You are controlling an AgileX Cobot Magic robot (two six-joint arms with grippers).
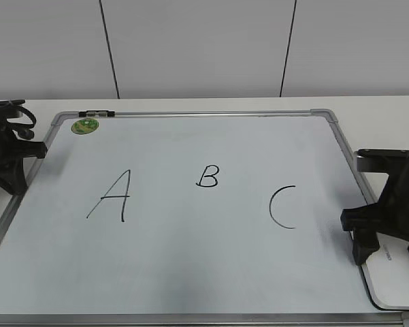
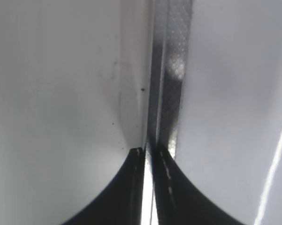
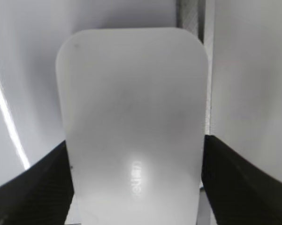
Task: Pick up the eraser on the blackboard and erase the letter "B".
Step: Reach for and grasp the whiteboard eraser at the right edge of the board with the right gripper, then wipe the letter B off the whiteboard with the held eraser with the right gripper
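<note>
The white eraser [image 1: 393, 274] lies at the blackboard's [image 1: 190, 272] front right corner, overhanging its silver frame. In the right wrist view the eraser [image 3: 131, 93] fills the frame, with small grey print on top. My right gripper [image 1: 366, 235] [image 3: 134, 140] has a black finger against each long side of it and is still open around it. The eraser still rests on the board. The small black letter "B" [image 1: 207, 176] is at the board's middle. My left gripper [image 1: 15, 178] [image 2: 148, 152] is shut and empty over the board's left frame [image 2: 171, 70].
A taller black "A" [image 1: 112, 196] is left of the "B" and a curved "C" [image 1: 282, 208] is right of it. A round green magnet [image 1: 85, 125] and a small black marker [image 1: 96, 114] sit at the board's far left corner. A white wall stands behind.
</note>
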